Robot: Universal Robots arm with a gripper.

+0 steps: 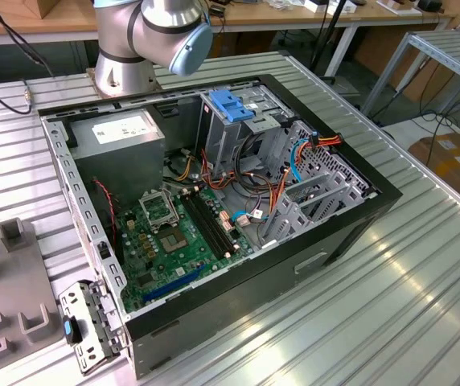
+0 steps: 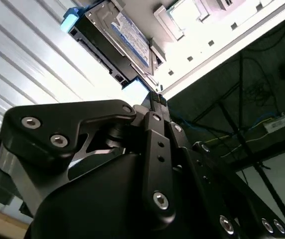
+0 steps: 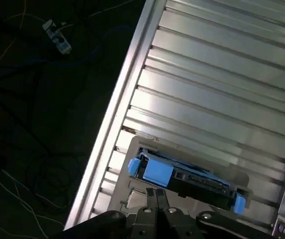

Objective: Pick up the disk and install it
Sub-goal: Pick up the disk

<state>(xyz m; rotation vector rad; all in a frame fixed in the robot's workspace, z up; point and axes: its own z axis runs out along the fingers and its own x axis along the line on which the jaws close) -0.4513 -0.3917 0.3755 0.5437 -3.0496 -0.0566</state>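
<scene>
Ribbed metal table carries the disk, just ahead of the gripper, jaws pressed together, empty; pickup and installing both remain.

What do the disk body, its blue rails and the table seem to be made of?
The disk body: silvery bare metal, it glints. Its rails: probably plastic, bright blue, matte, moulded. The table: ribbed metal, likely aluminium, with a brushed sheen.

- Ribbed tabletop at the exterior view's right gives wide passage.
- Cables crowd the drive cage inside the case.
- A grey holder's rim borders the disk.
</scene>
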